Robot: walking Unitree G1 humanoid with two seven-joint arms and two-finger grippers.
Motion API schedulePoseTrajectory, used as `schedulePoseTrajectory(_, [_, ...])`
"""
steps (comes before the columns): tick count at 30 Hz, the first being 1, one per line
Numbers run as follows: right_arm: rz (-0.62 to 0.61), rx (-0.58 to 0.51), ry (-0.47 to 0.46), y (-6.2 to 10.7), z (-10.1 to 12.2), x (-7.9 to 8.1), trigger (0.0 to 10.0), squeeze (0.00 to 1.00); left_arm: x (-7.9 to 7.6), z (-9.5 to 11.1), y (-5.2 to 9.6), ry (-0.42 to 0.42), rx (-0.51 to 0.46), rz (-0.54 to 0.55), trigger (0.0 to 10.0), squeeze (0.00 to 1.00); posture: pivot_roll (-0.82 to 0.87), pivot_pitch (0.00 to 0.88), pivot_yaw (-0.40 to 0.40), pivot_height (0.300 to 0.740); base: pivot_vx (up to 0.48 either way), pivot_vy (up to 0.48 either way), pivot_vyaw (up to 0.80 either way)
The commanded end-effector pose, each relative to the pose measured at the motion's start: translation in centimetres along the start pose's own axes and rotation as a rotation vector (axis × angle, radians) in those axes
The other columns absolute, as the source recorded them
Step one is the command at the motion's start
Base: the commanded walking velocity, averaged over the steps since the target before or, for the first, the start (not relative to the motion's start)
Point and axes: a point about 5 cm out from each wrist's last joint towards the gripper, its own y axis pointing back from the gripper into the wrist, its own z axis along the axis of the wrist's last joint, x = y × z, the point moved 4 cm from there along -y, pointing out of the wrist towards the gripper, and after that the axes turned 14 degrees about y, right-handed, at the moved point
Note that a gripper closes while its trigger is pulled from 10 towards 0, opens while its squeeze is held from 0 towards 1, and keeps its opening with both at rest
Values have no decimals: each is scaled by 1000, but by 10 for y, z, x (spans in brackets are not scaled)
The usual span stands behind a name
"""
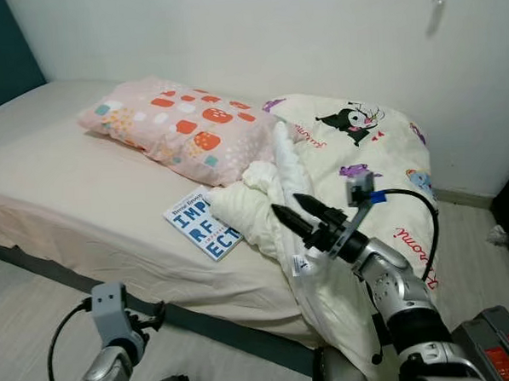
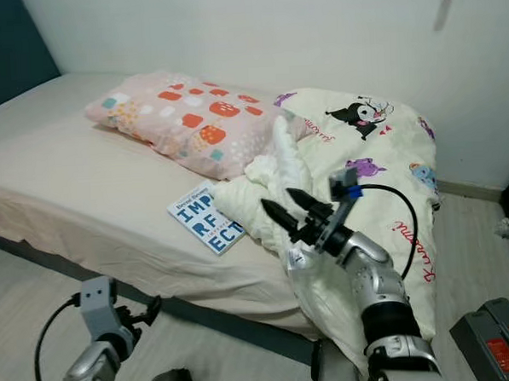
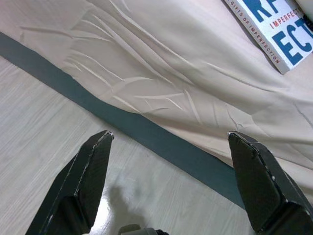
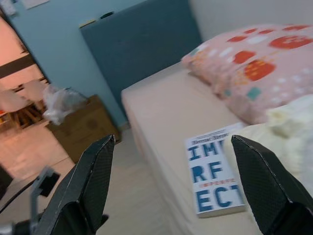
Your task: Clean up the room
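Lying near the bed's (image 1: 58,192) front edge, the book (image 1: 202,223) rested flat with the crumpled quilt (image 1: 356,164) touching its far side and the pillow (image 1: 179,126) behind it. The right gripper (image 1: 291,211) (fingers spread) hovered over the quilt, just beside the book. The left gripper (image 3: 171,186), also open, hung low above bare floor (image 3: 39,127) before the bed frame (image 3: 146,134). A cardboard box (image 4: 80,127) stood beyond the headboard (image 4: 142,46).

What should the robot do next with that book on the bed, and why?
Probably ease the open right gripper forward and down toward the white book with blue letters. It lies flat near the beige mattress's edge, beside the rumpled cream cartoon-print blanket, and the gripper hovers just short of it, holding nothing.
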Motion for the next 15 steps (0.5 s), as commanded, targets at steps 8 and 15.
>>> schedulePoseTrajectory(8, [-210,53,74,-10,-3,-20,10000,0,24,-14,19,-35,30,22,10000,0,-12,77,22,492,0,0,0])
schedulePoseTrajectory(15, [-337,332,279,-3,-32,-37,10000,0,50,-37,48,-98,106,20,10000,0,64,153,50,467,0,0,0])
